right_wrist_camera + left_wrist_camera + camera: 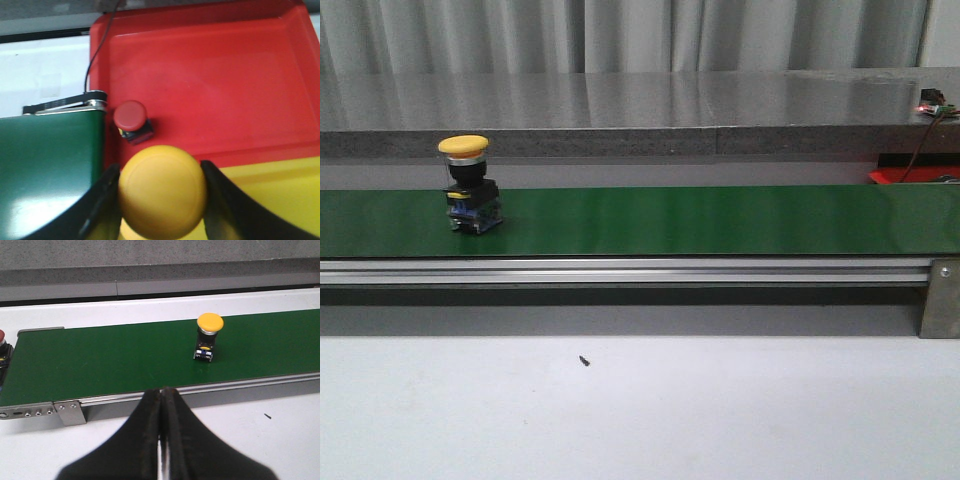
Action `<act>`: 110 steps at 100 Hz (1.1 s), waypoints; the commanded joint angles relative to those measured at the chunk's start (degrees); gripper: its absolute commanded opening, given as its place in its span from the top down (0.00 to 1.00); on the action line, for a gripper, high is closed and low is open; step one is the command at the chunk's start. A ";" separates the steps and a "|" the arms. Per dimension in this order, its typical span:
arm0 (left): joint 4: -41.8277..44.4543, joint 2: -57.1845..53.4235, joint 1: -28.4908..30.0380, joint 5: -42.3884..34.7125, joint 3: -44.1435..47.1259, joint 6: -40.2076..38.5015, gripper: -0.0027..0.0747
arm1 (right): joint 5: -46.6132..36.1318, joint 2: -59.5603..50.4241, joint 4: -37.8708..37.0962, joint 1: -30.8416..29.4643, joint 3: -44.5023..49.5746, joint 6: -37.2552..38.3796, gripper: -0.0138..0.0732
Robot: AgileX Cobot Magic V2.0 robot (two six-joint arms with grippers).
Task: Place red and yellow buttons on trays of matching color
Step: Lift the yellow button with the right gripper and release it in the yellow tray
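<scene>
A yellow-capped button [468, 185] stands upright on the green conveyor belt [720, 220] at its left part; it also shows in the left wrist view [209, 335]. My left gripper [161, 390] is shut and empty over the white table, in front of the belt's rail. My right gripper [159, 167] is shut on another yellow button [162, 197], its fingers against the cap's sides, above the yellow tray [280, 195]. A red button [131, 120] lies on the red tray [225, 75]. Part of another red button [1, 337] shows at the belt's end.
A grey raised ledge [620, 110] runs behind the belt. The red tray's corner [910, 175] and a cable [925, 130] show at the far right. A black cable [97, 55] runs past the red tray. A small dark speck [584, 360] lies on the white table.
</scene>
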 commanded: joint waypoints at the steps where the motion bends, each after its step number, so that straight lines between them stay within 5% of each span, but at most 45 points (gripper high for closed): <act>1: -1.50 0.23 -0.42 -4.04 -1.44 -0.17 0.99 | -6.15 -2.12 1.38 -1.46 1.24 0.10 0.69; 30: -1.50 0.23 -0.42 -4.04 -1.44 -0.17 0.99 | -14.91 0.76 3.12 -2.34 10.62 0.10 0.69; 100: -1.50 0.23 -0.42 -4.04 -1.44 -0.17 0.99 | -19.32 14.39 4.53 -2.34 10.70 0.10 0.69; 110: -1.50 0.23 -0.42 -4.04 -1.44 -0.17 0.99 | -19.32 14.80 4.53 -2.34 10.70 0.10 0.58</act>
